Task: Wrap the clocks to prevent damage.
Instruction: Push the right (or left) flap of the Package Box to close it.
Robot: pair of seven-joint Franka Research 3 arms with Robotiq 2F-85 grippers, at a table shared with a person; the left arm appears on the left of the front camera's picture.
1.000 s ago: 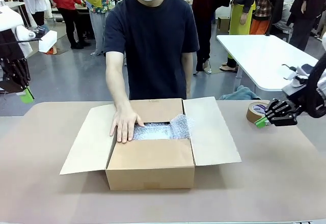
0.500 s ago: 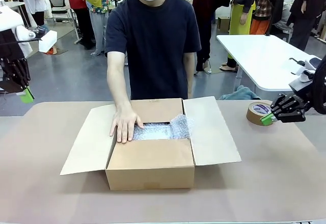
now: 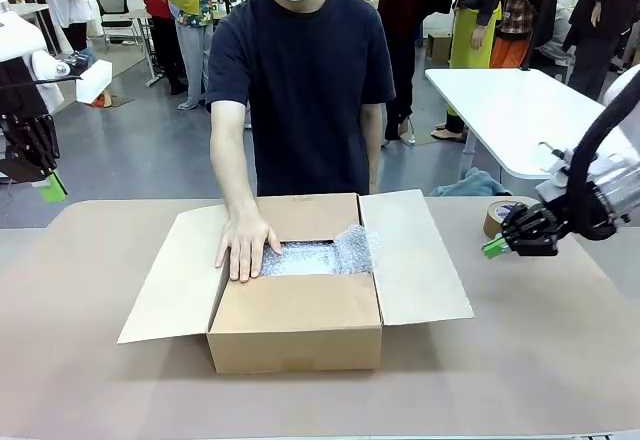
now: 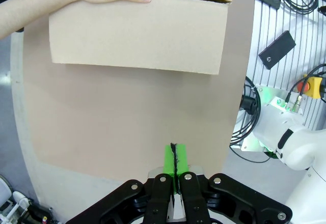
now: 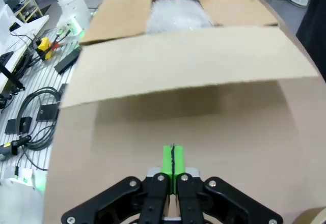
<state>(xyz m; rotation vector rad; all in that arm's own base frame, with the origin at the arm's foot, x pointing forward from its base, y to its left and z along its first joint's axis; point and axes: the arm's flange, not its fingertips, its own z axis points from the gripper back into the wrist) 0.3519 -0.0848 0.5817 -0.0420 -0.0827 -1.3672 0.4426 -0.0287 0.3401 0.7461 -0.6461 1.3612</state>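
Observation:
An open cardboard box stands mid-table with its side flaps spread. Bubble wrap fills the opening; the clocks are hidden. The person's hand rests flat on the box's left inner edge. My right gripper hovers shut and holding nothing, just right of the right flap. In the right wrist view the shut gripper points at that flap, with the bubble wrap beyond. My left gripper hangs shut at the far left, away from the box; the left wrist view shows it over bare table, facing the left flap.
A roll of brown tape lies on the table just behind my right gripper. A white table stands behind at the right. Cables and robot bases line the table's edge in the wrist views.
My right gripper has swung left, now in front of the tape roll and closer to the box's right flap. The left arm, the box and the person's hand have not moved.

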